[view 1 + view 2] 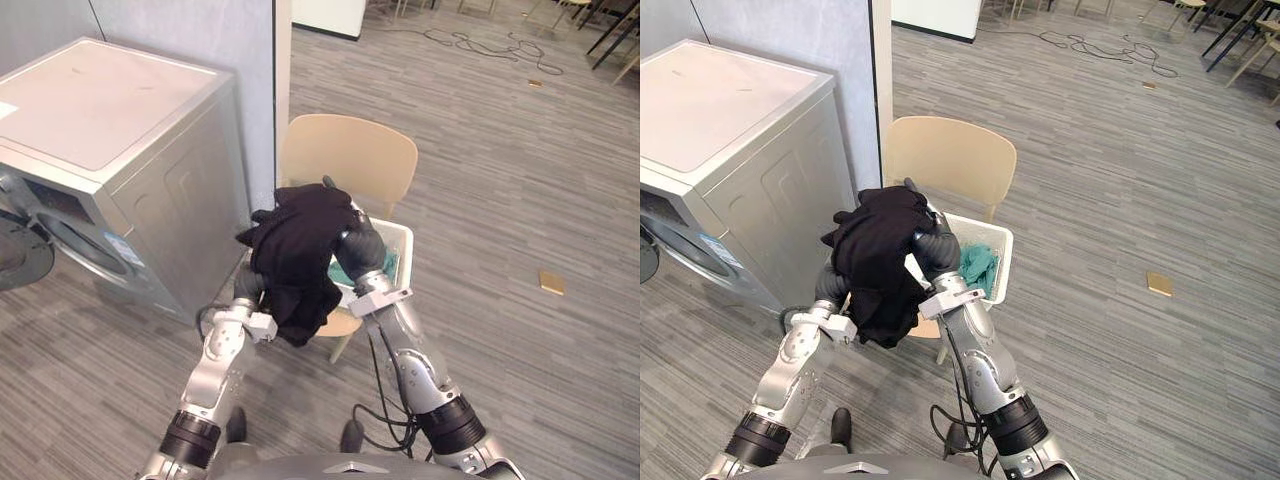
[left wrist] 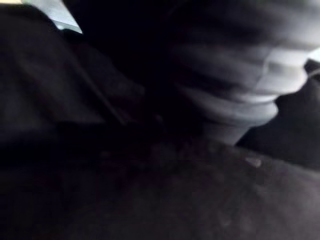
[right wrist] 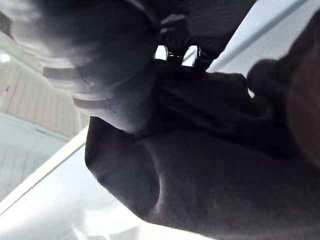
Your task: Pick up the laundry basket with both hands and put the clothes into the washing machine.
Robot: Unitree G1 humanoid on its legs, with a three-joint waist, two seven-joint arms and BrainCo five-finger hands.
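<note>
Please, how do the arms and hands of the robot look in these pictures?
The left arm and right arm are silver-grey segments, each with a black ring. A dark ribbed cover wraps the left robot hand and the right robot hand, with a pale bracket at each wrist.

- Your head views look steeply down from above; both share the washer (image 1: 110,110), chair (image 1: 350,155) and basket (image 1: 998,262).
- Your wrist views sit very close; each faces the black cloth (image 3: 225,175), also seen from the head.
</note>
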